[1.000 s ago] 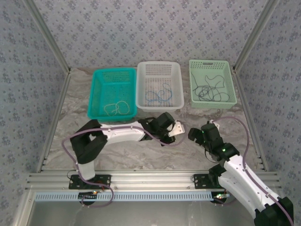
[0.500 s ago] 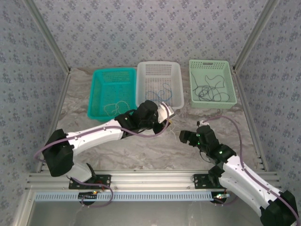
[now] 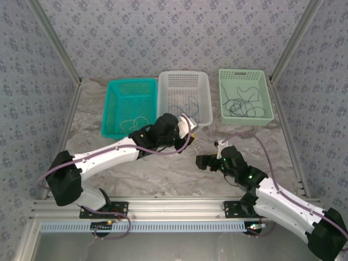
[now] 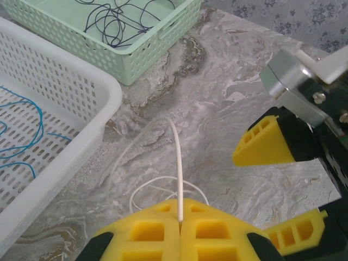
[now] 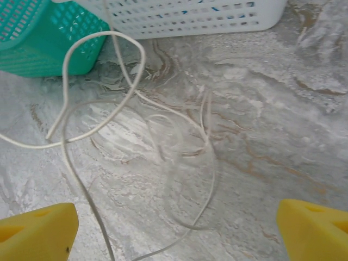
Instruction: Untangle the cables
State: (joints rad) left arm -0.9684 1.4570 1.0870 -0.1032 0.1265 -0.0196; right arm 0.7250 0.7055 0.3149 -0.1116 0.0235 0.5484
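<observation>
A pale cream cable (image 5: pixel 130 103) lies in loose loops on the marble table in front of the white basket. One end rises into my left gripper (image 4: pixel 179 220), which is shut on that cream cable (image 4: pixel 175 163). My left gripper (image 3: pixel 187 136) hovers just before the white basket. To its right my right gripper (image 3: pixel 204 162) is open and low over the loops; nothing is between its yellow fingers (image 5: pixel 38 231). A blue cable (image 3: pixel 182 106) lies in the white basket, a black cable (image 3: pixel 242 106) in the green one, and another cream cable (image 3: pixel 133 124) in the teal one.
Three baskets stand in a row at the back: teal (image 3: pixel 117 103), white (image 3: pixel 185 79) and green (image 3: pixel 242 73). Metal frame posts and patterned walls close in both sides. The white basket's wall (image 4: pixel 65 92) is close to my left gripper.
My left arm has swung back and left toward the white basket with the cream cable in its jaws. My right gripper has moved left over the cable loops.
</observation>
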